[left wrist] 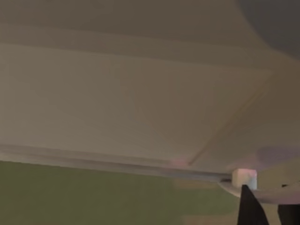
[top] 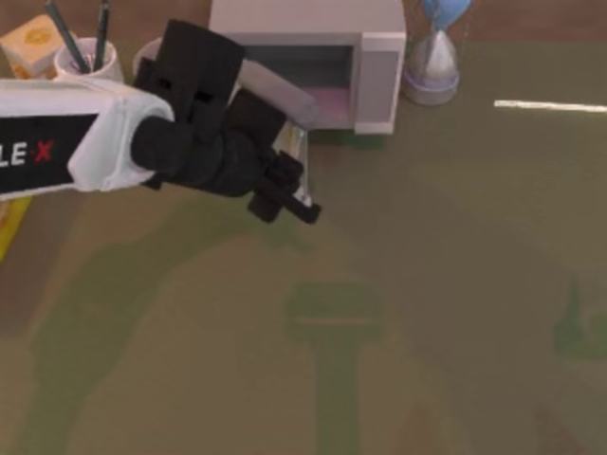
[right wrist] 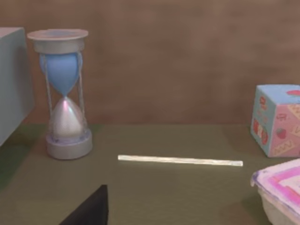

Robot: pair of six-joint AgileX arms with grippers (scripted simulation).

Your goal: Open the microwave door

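Behind left gripper (top: 289, 194), microwave door (top: 285, 100) seemingly ajar

Rendered tabletop: microwave (top: 318, 57), hourglass (right wrist: 64, 93), plain wall.

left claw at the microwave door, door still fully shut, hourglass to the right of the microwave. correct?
Not quite. The top view shows the microwave door already swung partly open, with the cavity exposed. The left claw is at its edge, and the hourglass stands right of the microwave.
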